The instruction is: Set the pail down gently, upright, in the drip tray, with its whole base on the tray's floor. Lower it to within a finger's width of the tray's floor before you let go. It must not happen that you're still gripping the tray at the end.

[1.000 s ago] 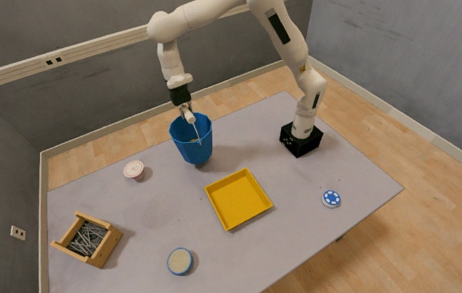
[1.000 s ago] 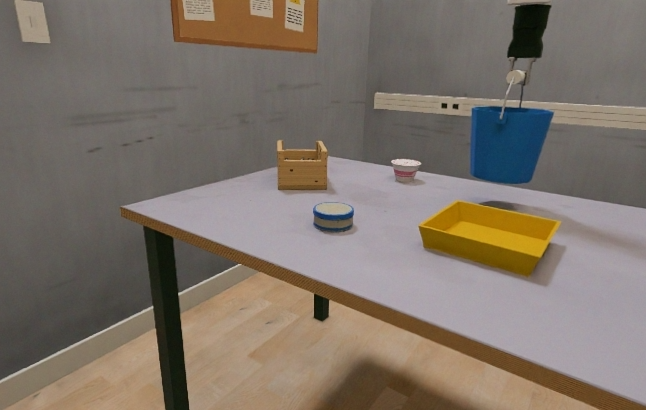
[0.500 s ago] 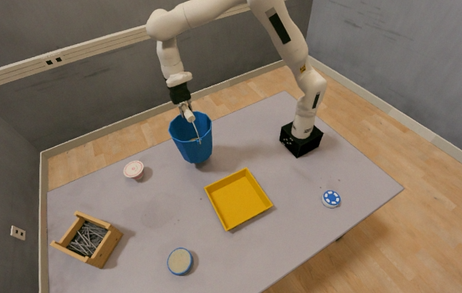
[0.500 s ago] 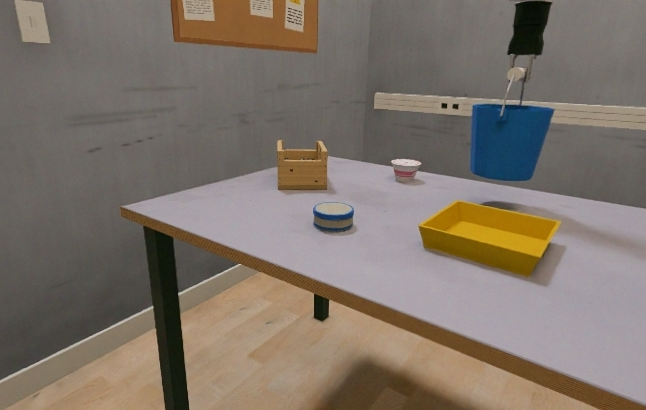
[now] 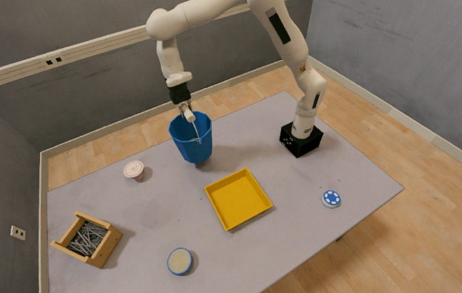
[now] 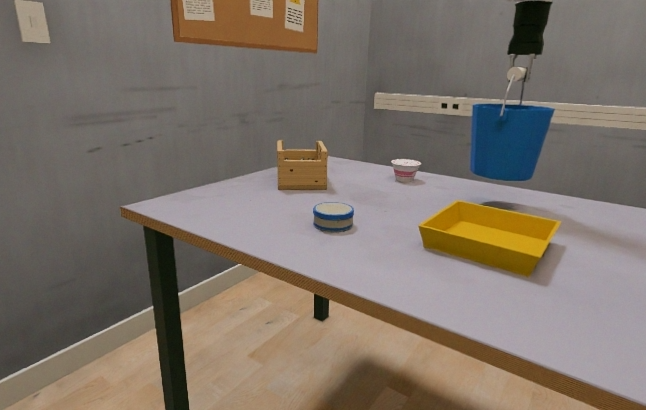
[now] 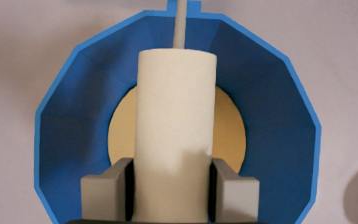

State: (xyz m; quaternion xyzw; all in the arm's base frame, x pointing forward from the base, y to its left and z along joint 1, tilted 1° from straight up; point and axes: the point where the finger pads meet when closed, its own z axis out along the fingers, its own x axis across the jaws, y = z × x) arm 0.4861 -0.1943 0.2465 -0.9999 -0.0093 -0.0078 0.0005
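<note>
The blue pail (image 5: 191,136) hangs upright in the air from its wire bail, well above the table. My gripper (image 5: 187,112) is shut on the pail's cream handle grip (image 7: 174,135), seen also in the exterior view (image 6: 516,74). The wrist view looks straight down into the pail (image 7: 177,120), with its tan floor around the grip and my two grey fingers on either side of the grip. The yellow drip tray (image 5: 237,197) lies flat on the table, in front of and below the pail; it also shows in the exterior view (image 6: 490,235). The tray is empty.
A wooden crate of nails (image 5: 87,239) stands at the front left. A small red-and-white cup (image 5: 133,169) is left of the pail. A blue-rimmed round tin (image 5: 179,261) lies near the front edge. A blue-and-white disc (image 5: 330,199) is at the right. The arm's black base (image 5: 300,139) stands at the back right.
</note>
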